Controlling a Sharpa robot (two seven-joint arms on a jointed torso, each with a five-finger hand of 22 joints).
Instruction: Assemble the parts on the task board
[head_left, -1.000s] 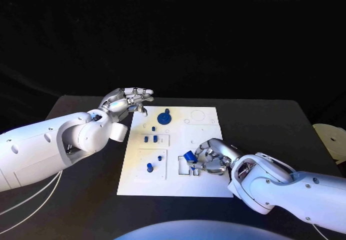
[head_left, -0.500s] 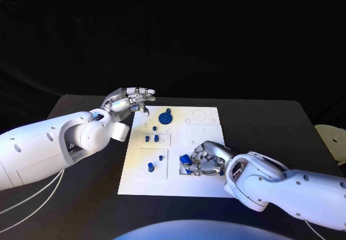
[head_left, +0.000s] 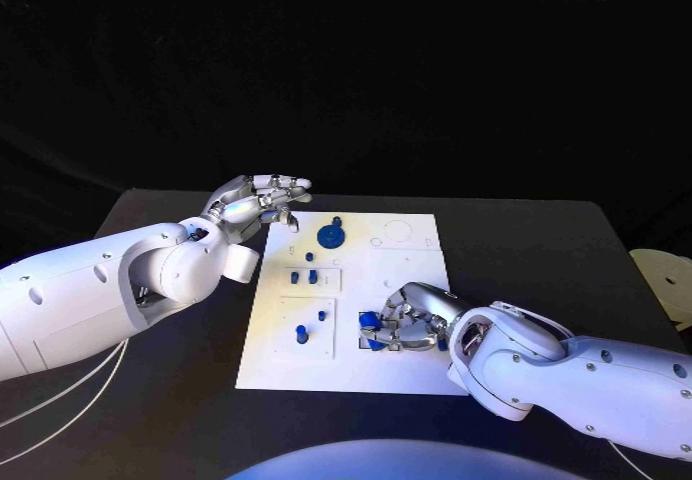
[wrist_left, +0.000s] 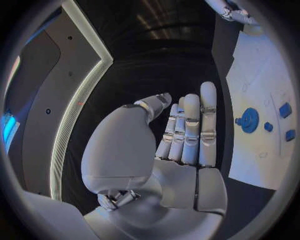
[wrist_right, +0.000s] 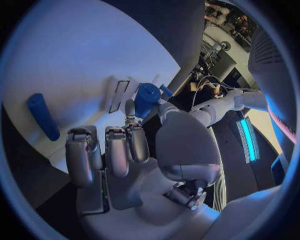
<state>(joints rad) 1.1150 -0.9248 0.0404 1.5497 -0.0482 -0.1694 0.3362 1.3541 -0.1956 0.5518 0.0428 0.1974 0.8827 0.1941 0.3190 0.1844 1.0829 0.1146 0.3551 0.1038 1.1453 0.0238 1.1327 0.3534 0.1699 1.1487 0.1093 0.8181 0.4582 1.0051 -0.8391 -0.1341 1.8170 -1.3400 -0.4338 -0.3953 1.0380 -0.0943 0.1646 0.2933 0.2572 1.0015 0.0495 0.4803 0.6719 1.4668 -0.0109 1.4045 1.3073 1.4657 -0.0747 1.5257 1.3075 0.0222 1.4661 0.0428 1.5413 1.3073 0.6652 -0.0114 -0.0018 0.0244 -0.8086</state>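
Two hands: right hand (head_left: 408, 318) pinches a blue part (head_left: 372, 320) at the task board (head_left: 404, 270) near edge, left hand (head_left: 260, 205) hovers empty, fingers extended.

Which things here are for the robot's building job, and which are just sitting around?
For the job:
- task board
- blue part held by the right hand
- blue gear
- small blue parts
- left hand, open beside the board

Just around:
- black table
- pale round thing at the table's right edge

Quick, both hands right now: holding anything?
Left hand: open, holding nothing, beside the task board.
Right hand: gripping a blue part over the board.
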